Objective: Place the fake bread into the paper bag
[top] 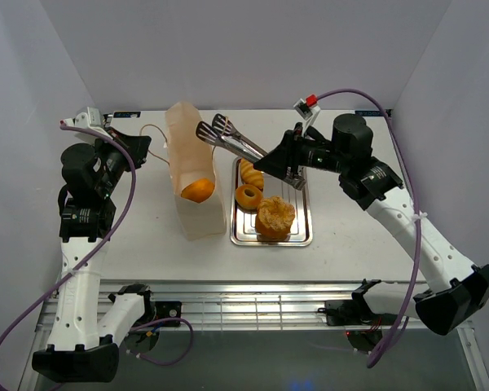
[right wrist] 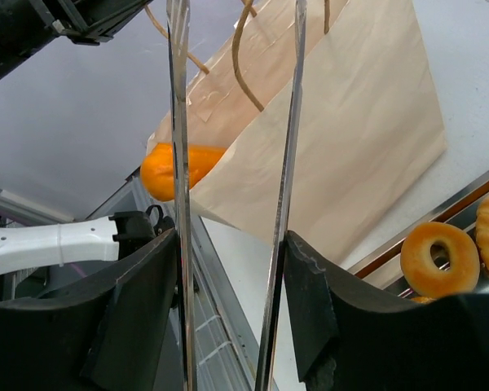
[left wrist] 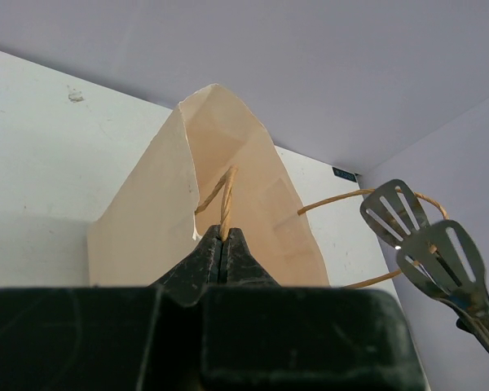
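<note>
The cream paper bag point(top: 189, 163) stands leaning on the table left of the tray. A glossy orange piece of bread point(top: 198, 190) shows at its opening; it also shows in the right wrist view point(right wrist: 175, 169). My left gripper point(top: 144, 146) is shut on the bag's string handle point(left wrist: 226, 199). The silver tray point(top: 300, 232) holds the ridged roll point(top: 251, 173), the ring doughnut point(top: 248, 196) and the round bun point(top: 275, 217). My right gripper point(top: 287, 167) is partly open around the metal tongs point(top: 232, 138). Their tips are apart and empty, above the bag's top.
The tongs' two blades point(right wrist: 292, 122) run up between my right fingers, with the bag point(right wrist: 342, 147) and the doughnut point(right wrist: 438, 257) beyond them. A second handle loop point(left wrist: 342, 199) hangs off the bag's far side. White walls close the back and sides.
</note>
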You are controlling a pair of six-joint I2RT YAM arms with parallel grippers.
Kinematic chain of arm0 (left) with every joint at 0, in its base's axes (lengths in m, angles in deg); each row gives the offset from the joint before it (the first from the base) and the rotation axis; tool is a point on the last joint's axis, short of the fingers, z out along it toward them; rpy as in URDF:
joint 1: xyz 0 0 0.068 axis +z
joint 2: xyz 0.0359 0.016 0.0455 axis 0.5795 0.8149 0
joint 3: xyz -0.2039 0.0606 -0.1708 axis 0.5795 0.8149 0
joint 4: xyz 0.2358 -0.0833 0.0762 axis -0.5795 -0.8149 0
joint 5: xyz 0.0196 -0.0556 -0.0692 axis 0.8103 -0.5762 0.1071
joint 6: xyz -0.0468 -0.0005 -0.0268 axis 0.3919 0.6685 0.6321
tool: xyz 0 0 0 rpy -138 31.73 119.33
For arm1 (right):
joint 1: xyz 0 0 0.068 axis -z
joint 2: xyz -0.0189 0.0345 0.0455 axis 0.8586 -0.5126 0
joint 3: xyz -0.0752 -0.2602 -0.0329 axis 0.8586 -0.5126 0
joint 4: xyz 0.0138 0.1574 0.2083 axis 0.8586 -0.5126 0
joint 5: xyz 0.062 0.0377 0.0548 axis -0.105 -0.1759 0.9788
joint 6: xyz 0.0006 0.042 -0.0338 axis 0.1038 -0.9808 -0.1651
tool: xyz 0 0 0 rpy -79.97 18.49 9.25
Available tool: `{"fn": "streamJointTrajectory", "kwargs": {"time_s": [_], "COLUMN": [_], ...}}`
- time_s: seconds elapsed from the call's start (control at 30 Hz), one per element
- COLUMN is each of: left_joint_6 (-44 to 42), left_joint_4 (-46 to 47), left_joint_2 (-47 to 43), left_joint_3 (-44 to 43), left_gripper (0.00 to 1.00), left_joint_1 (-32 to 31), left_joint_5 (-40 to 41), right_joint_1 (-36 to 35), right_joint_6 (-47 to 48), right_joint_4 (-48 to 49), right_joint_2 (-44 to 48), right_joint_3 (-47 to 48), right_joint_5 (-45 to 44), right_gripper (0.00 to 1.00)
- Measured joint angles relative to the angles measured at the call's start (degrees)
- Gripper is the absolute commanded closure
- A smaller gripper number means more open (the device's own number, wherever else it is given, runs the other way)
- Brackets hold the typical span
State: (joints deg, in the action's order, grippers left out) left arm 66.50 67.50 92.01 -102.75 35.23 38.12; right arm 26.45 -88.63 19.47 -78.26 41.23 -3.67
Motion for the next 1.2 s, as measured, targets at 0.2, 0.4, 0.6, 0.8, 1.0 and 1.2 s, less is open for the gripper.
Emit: {"fn": "streamJointTrajectory", "kwargs": {"time_s": [0.2, 0.4, 0.6, 0.8, 1.0, 1.2], "left_joint_6": [0.0, -0.2, -0.79, -1.27, -1.29, -1.29], "left_joint_4": [0.0, 0.0, 0.0, 0.02, 0.02, 0.13], "left_joint_2": [-0.04, -0.39, -0.79, -1.27, -1.33, -1.4], "left_joint_3": [0.02, 0.28, 0.31, 0.92, 1.2, 1.64], "left_gripper": [1.0, 1.0, 1.0, 1.0, 1.0, 1.0], "left_joint_1": [0.0, 0.0, 0.0, 0.0, 0.0, 0.0], "left_joint_5": [0.0, 0.24, 0.66, 0.85, 0.79, 0.0], "right_joint_1": [0.0, 0.0, 0.04, 2.49, 6.19, 9.25], "right_joint_6": [1.66, 3.78, 5.49, 8.46, 10.82, 11.41], "right_joint_4": [-4.07, -8.72, -14.95, -23.17, -28.83, -32.28], "right_joint_2": [4.83, 9.7, 16.06, 20.48, 20.96, 21.03], "right_joint_3": [-1.51, -6.23, -14.01, -15.89, -18.51, -24.33], "right_joint_5": [-0.28, -1.22, -5.16, -12.96, -19.91, -22.05], "right_gripper": [0.39, 0.37, 0.34, 0.34, 0.33, 0.34]}}
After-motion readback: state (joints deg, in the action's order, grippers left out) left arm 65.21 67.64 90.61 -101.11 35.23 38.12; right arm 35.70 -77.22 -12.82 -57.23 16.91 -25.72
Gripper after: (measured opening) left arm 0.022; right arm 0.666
